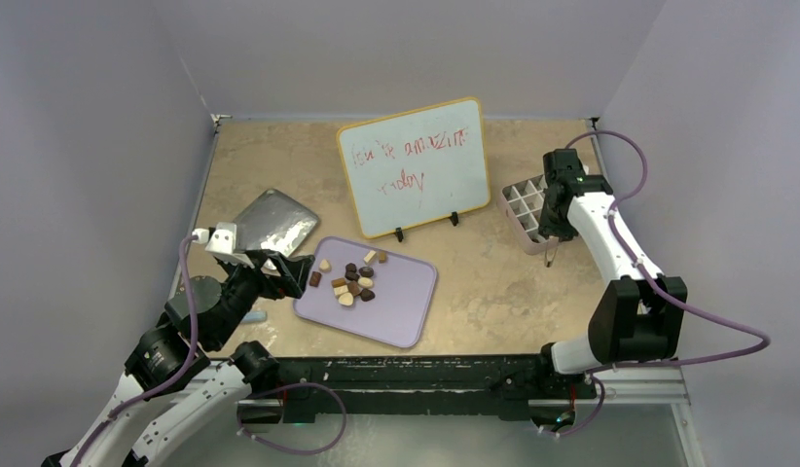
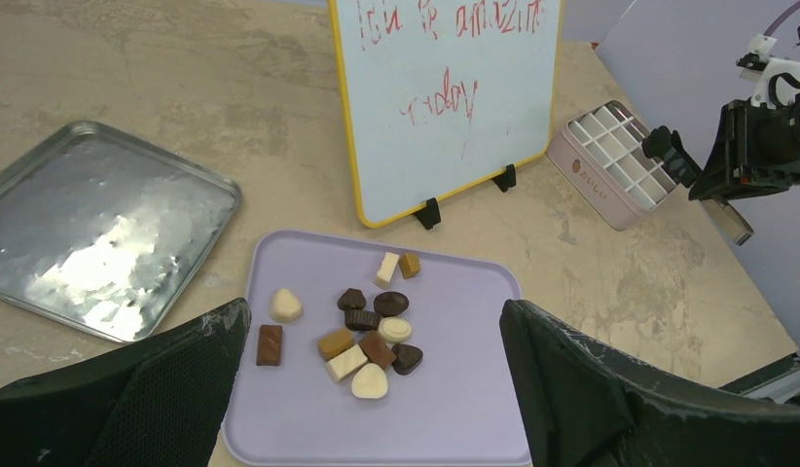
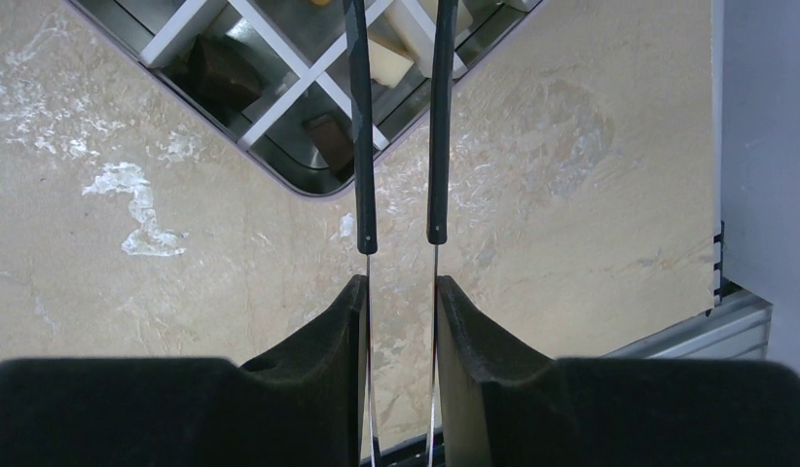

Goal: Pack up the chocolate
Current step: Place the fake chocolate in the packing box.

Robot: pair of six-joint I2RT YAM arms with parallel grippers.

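Note:
The chocolate (image 1: 352, 280) lies as a loose cluster of dark, tan and cream pieces (image 2: 372, 336) on the lavender tray (image 1: 406, 302) (image 2: 454, 409). My left gripper (image 1: 276, 270) (image 2: 375, 316) hovers wide open over the tray's near-left part, with the pieces showing between its fingers and nothing held. My right gripper (image 1: 557, 232) (image 3: 401, 282) is shut on metal tongs (image 3: 362, 146) with black-sleeved arms (image 2: 732, 219). The tongs reach over a corner of the pale pink gridded box (image 1: 523, 209) (image 2: 615, 165) (image 3: 279, 39), and their tips are in view. A dark piece (image 3: 226, 78) and a cream piece (image 3: 386, 58) sit in its cells.
A yellow-framed whiteboard (image 1: 416, 165) (image 2: 445, 97) stands upright behind the lavender tray, between it and the box. A shiny metal tray (image 1: 274, 224) (image 2: 94, 233) lies at the left, close to my left gripper. Walls enclose the table on three sides.

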